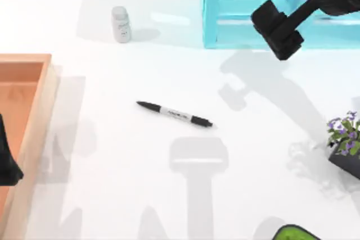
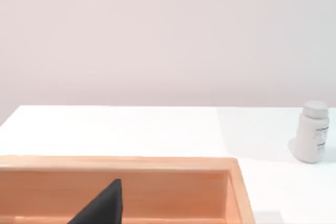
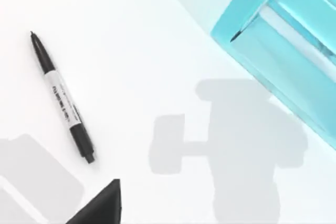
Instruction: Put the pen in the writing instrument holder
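The pen (image 1: 174,114) is seen lying flat on the white table (image 1: 112,155), near the middle, its pointed tip aimed toward ten o'clock and its capped end toward four o'clock in the top view. Nothing is touching it. The right gripper (image 1: 279,31) is held up at about two o'clock from the pen, well apart from it, hanging over the front edge of the translucent blue box (image 1: 211,15); whether its fingers are released or clenched cannot be told. From the right wrist view the pen (image 3: 62,97) is picked out on bare table, with the blue box (image 3: 278,51) off to the other side. The left gripper (image 1: 7,155) is parked at the table's left, over the wooden tray (image 1: 39,116), at about nine o'clock from the pen; its grip cannot be told either. A small white bottle (image 1: 121,24) stands at eleven o'clock, and a potted plant (image 1: 346,141) sits at three o'clock.
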### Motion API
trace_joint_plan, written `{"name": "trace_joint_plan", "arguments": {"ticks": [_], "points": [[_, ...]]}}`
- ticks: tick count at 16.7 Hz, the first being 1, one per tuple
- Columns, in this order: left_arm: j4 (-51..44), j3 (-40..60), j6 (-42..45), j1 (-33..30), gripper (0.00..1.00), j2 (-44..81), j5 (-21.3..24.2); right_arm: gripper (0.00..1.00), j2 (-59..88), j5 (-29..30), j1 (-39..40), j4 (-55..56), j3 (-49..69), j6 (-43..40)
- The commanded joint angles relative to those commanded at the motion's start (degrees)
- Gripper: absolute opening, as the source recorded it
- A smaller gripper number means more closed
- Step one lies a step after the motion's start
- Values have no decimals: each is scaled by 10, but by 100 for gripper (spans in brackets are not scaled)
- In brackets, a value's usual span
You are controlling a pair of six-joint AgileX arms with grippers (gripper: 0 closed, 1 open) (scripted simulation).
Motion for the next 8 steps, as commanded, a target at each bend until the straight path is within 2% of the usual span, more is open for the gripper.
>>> {"name": "trace_joint_plan", "arguments": {"ticks": [8], "points": [[0,0,0,0,100,0,0,100,417,50,109,-227,396,-63]]}}
